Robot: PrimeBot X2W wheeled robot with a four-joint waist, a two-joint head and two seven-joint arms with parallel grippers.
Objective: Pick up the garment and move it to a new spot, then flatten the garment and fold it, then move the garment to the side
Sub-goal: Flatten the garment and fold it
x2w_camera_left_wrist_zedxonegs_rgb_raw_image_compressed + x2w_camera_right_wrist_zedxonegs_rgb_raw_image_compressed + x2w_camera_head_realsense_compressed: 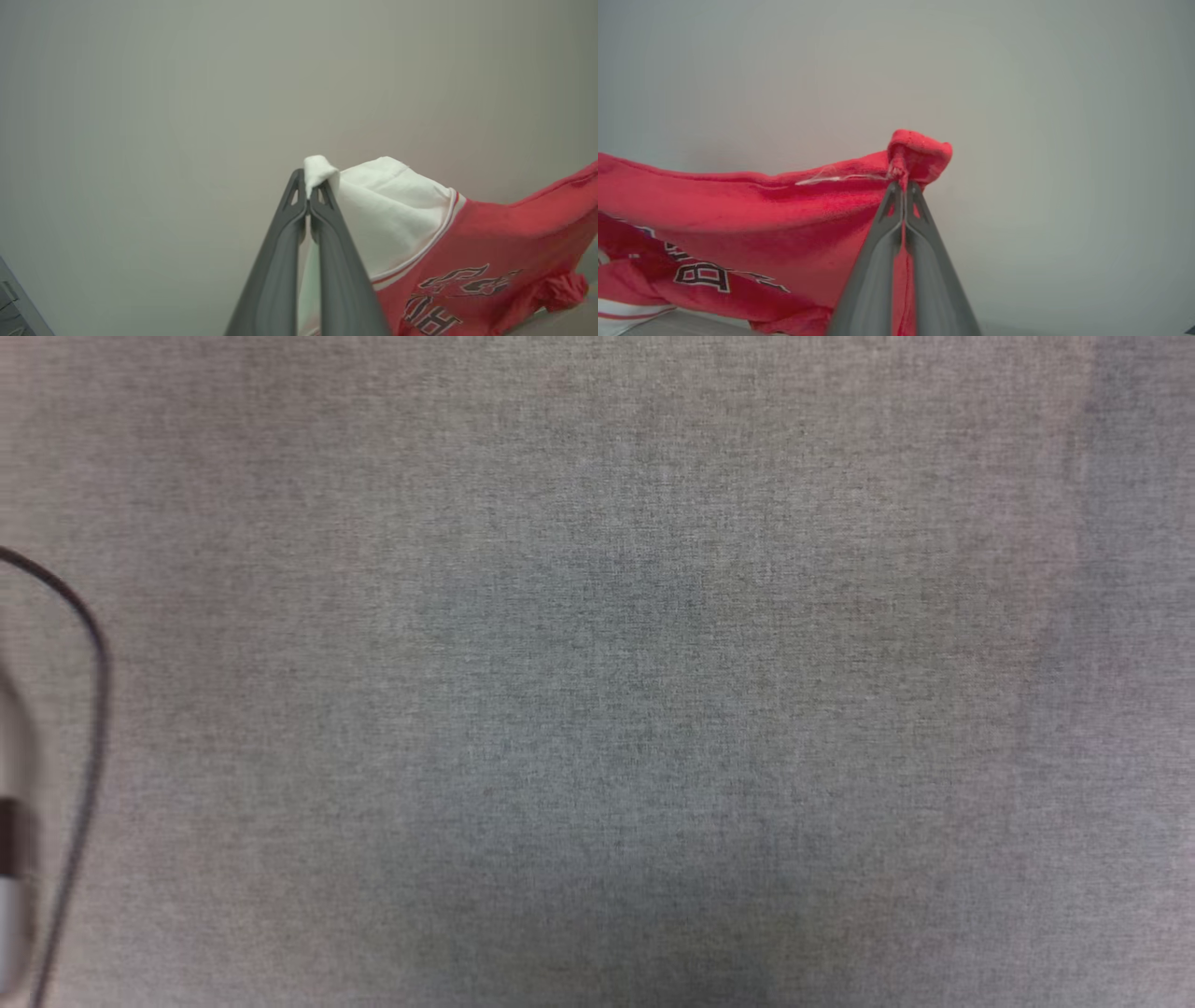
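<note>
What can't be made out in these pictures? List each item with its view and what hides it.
- Left wrist view: on the garment, the chest lettering is creased and cut off by the bottom edge.
- Right wrist view: the lettering is broken up by folds, and the garment's lower part runs off the bottom and left edges.
- Head view: a pale part and a dark cable at the left edge are blurred and cut off by it.

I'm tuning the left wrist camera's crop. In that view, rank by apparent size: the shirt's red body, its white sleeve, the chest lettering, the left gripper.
1. red body, though cropped at the edge.
2-3. white sleeve and left gripper look alike; the gripper's nearness makes ranking unsure.
4. chest lettering.
</note>
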